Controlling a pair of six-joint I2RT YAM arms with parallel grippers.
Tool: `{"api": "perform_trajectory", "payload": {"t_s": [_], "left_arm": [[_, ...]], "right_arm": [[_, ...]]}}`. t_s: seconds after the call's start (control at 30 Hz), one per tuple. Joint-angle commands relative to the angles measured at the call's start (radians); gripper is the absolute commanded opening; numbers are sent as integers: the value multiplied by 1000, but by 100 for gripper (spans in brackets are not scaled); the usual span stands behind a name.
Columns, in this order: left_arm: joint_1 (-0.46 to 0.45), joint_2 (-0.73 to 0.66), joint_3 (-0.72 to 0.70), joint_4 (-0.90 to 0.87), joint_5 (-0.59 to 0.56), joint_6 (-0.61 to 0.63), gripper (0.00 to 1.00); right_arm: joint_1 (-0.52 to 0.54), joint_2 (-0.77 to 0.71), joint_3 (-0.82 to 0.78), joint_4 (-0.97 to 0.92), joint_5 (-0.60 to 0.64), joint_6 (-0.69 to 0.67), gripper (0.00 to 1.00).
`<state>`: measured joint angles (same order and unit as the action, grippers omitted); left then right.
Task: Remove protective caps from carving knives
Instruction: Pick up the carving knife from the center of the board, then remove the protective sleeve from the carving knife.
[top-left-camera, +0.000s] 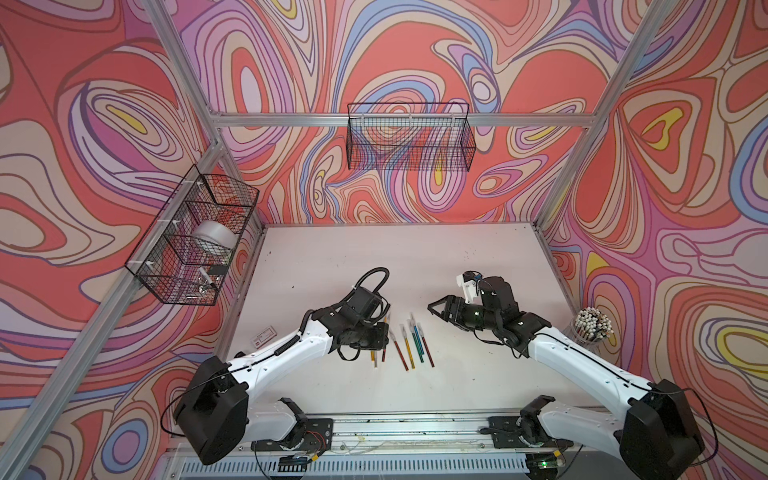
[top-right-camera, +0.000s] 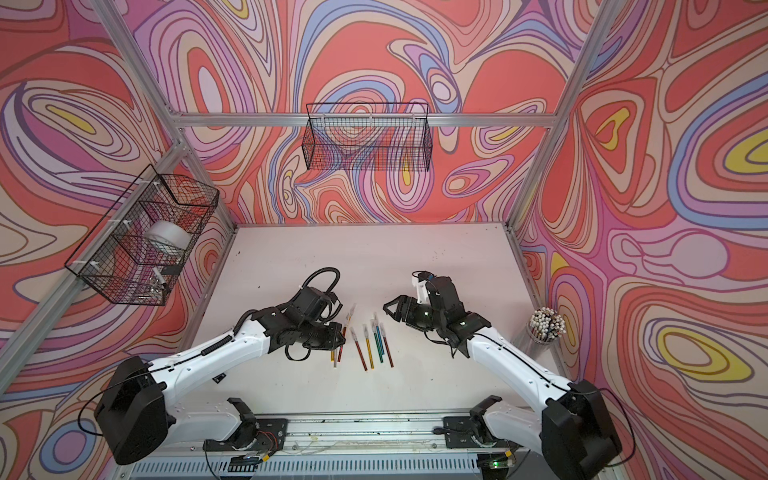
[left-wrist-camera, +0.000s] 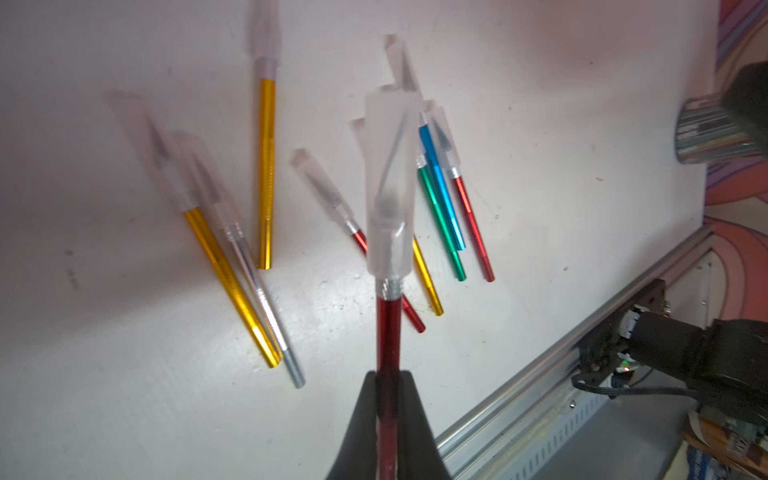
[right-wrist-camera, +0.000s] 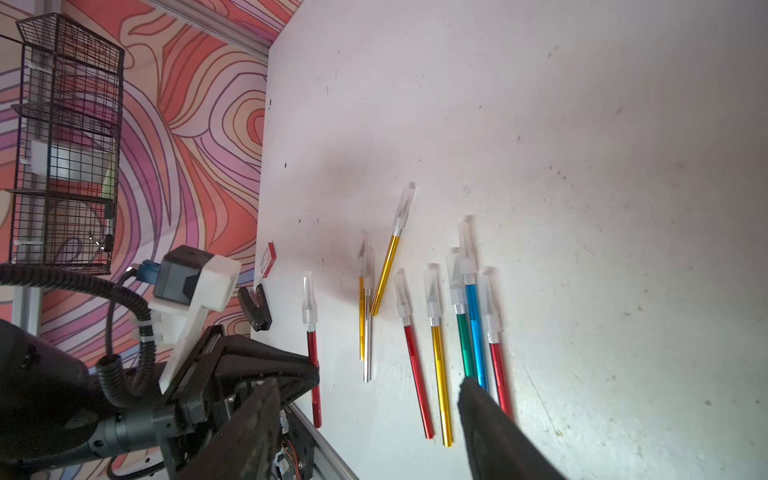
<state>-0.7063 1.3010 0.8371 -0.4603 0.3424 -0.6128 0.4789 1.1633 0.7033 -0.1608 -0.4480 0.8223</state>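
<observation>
Over the tabletop (left-wrist-camera: 124, 395), left gripper (left-wrist-camera: 388, 376) clamps a light, stiff red knife (left-wrist-camera: 388, 332) by its slick handle, translucent cap (left-wrist-camera: 388, 187) exposed; right gripper (right-wrist-camera: 370, 382), jaws apart and empty, likely should pinch the cap's flat sides.

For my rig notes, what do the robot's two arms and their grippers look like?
The left arm and right arm share glossy white shells with black joint housings. A thin black cable runs along each, and a ribbed black conduit loops over the left wrist. The left gripper and right gripper are black with tapered dark fingers.
</observation>
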Motion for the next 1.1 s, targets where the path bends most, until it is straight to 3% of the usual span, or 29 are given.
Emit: {"api": "perform_trajectory", "payload": {"t_s": [0.0, 0.27, 0.53, 1.07], "left_arm": [[-3, -21, -30, 120, 138, 24, 8], [-19, -15, -47, 226, 214, 26, 9], [-44, -4, -48, 268, 204, 24, 9], [-69, 44, -22, 301, 195, 14, 10]], "right_arm": [[3, 18, 33, 38, -36, 24, 68], [4, 56, 46, 80, -61, 40, 63], [4, 96, 61, 90, -58, 61, 58], [5, 146, 67, 177, -178, 55, 44]]}}
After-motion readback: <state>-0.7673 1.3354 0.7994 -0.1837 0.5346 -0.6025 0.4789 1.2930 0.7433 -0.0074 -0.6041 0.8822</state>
